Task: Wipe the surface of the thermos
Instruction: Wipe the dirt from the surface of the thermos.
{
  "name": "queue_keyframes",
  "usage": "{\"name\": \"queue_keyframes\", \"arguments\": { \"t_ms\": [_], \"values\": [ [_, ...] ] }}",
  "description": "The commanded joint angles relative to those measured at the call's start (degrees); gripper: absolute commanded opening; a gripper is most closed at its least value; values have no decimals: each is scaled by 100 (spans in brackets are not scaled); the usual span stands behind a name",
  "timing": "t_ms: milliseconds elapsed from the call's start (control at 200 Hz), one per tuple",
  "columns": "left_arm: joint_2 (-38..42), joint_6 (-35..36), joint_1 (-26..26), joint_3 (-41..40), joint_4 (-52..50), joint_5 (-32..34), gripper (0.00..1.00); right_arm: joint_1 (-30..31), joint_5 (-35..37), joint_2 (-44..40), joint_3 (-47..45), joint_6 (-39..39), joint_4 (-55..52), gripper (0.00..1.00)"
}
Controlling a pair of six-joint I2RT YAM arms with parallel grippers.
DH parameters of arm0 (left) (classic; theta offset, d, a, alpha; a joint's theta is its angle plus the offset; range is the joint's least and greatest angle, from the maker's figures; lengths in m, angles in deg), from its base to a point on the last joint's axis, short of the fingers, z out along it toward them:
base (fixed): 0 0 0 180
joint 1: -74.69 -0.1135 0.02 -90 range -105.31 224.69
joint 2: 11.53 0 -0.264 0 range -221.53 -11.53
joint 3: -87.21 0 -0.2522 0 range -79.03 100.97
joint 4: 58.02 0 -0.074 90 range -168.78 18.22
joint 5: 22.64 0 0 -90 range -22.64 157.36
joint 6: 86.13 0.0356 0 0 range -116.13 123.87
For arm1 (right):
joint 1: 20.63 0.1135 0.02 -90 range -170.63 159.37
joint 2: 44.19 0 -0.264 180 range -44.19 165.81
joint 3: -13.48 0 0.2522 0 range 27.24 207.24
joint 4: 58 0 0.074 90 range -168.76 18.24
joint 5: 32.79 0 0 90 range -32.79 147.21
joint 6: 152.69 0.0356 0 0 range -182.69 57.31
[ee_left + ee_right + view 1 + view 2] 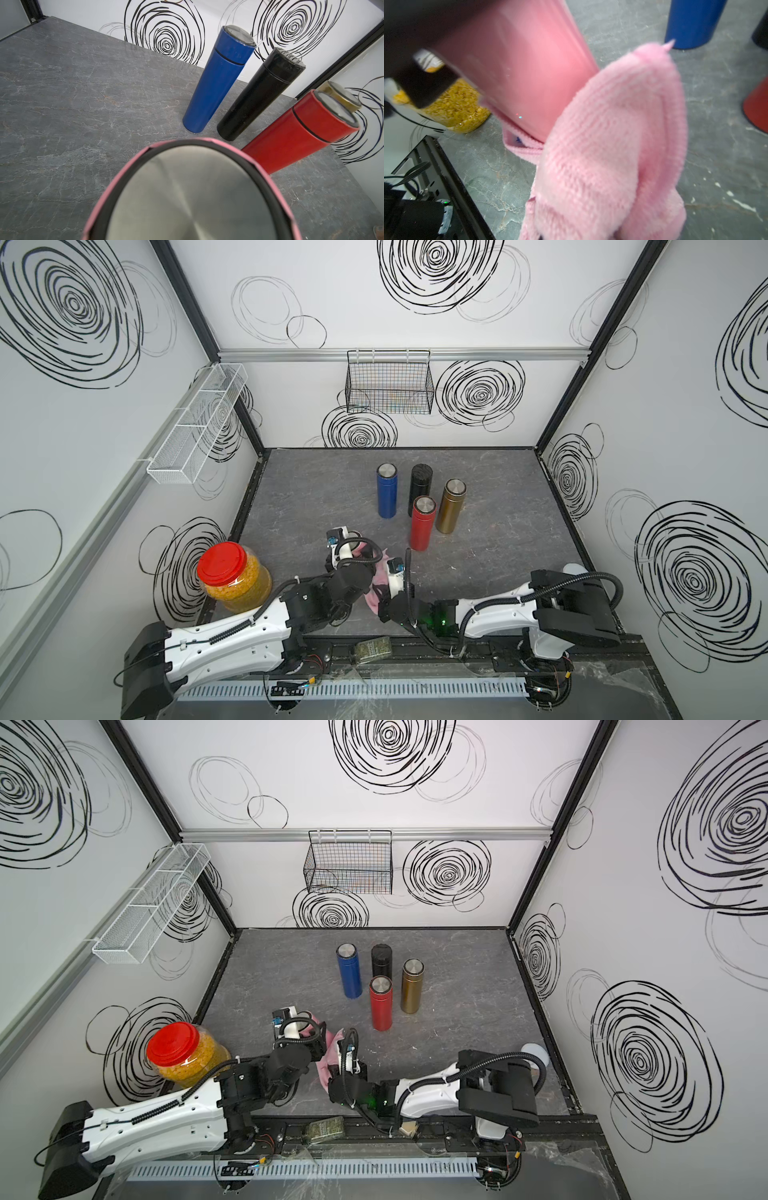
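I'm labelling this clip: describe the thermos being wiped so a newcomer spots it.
On the grey table, look toward the near edge from the four standing thermoses. There the left gripper holds a fifth thermos beside a pink cloth. It alone is pink.

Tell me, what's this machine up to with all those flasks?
It is wiping a thermos. The left gripper is shut on a pink thermos near the front of the table. The right gripper is shut on a pink cloth, holding it against that thermos's side. A blue thermos, black thermos, red thermos and gold thermos stand upright farther back, untouched. A jar with a red lid sits at the left edge.
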Motion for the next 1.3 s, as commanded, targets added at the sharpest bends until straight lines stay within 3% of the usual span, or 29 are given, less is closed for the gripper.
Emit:
{"name": "queue_keyframes", "arguments": {
  "t_ms": [0,160,325,380,450,746,911,1026,1171,1296],
  "values": [
    [121,-151,29,117,350,232,0,-124,69,-8,246,713,-1047,0],
    [127,321,29,44,527,242,0,-189,-422,-449,191,753,-1720,0],
    [109,1603,14,34,716,200,0,-380,-1615,-1513,500,-151,-2708,0],
    [108,1929,3,24,804,111,0,-682,-2390,-1942,446,-239,-2901,0],
    [213,2668,-55,-200,1359,-471,0,-1099,-3203,-2365,214,-242,-2875,0],
    [934,4286,-514,-652,2249,-3798,0,-2373,-3972,-3639,-400,-199,-2527,0],
    [945,4740,-657,-699,2475,-5028,0,-2691,-4615,-3460,-476,-128,-2006,0],
    [695,4836,-805,-697,2560,-5532,0,-2821,-5244,-3123,-503,-129,-1328,0],
    [449,4904,-841,-686,2582,-5810,0,-2955,-6099,-2567,-465,-183,-1106,0],
    [425,4912,-858,-811,2722,-5887,0,-2931,-5851,-2091,-481,-245,-1765,0]
  ]
}}
